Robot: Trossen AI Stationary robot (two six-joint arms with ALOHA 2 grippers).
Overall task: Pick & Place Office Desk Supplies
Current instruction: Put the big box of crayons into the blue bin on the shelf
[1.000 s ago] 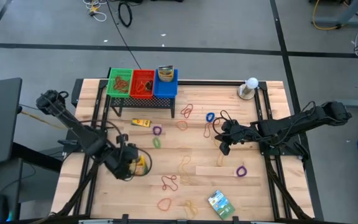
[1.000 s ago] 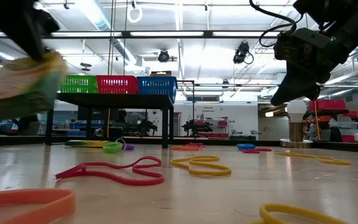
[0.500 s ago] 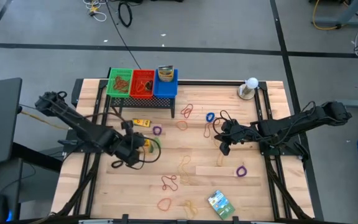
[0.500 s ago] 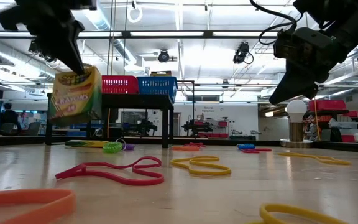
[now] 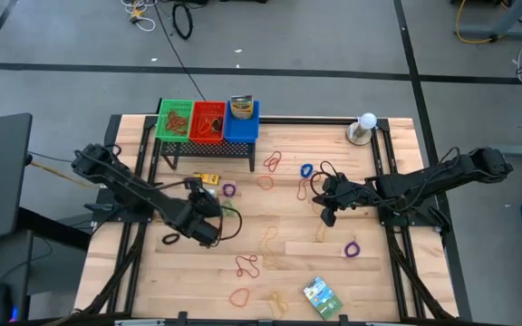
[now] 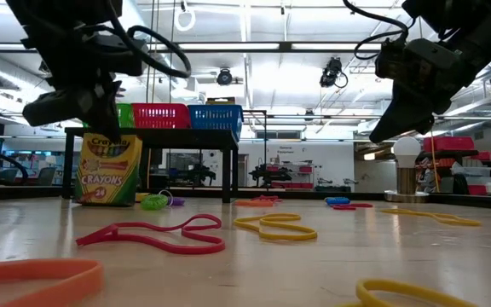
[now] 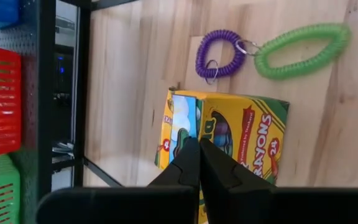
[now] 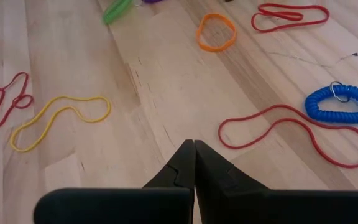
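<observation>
A yellow-green crayon box (image 6: 109,169) stands upright near the black rack (image 5: 208,147), beside a purple coil (image 7: 219,53) and a green coil (image 7: 300,50). My left gripper (image 6: 101,124) is shut on its top. My right gripper (image 5: 326,215) hangs shut over the table's right half and holds nothing; below it lie a red loop (image 8: 291,127), a blue coil (image 8: 340,106) and a yellow loop (image 8: 61,121). Several more loops are scattered over the wood, and a green packet (image 5: 320,294) lies flat near the front edge. My left gripper holds the crayon box at its top end (image 7: 188,127), pinched between the two shut fingers. The fingers slant down at it from the table's near left side. The box hangs upright below them, its bottom end (image 6: 107,203) at the table top; I cannot tell whether it rests there.
The rack carries a green basket (image 5: 175,120), a red one (image 5: 208,120) and a blue one (image 5: 241,122). A second crayon box (image 5: 203,178) lies by the rack's leg. A white ball on a round base (image 5: 365,127) stands at the far right.
My left gripper has gone toward the far edge and the rack, come down and turned, staying shut. The crayon box, which hung tilted high at the near left, now stands upright by the rack with its bottom at the table top.
</observation>
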